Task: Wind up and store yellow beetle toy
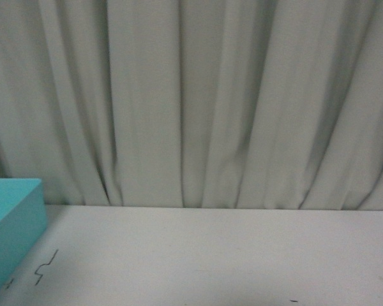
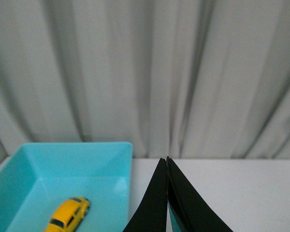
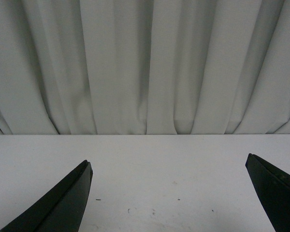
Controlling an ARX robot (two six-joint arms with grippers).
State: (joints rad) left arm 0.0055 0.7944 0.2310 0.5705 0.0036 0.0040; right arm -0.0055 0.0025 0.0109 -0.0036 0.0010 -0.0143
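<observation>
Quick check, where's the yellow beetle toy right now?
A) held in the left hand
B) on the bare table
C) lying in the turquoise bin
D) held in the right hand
C: in the left wrist view the yellow beetle toy lies on the floor of the turquoise bin, apart from the shut left hand; the right hand is open and empty.

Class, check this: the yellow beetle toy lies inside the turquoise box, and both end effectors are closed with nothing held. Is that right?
Not quite. The right end effector is open, as the right wrist view shows. The left end effector is closed and empty, and the yellow beetle toy lies inside the turquoise box.
</observation>
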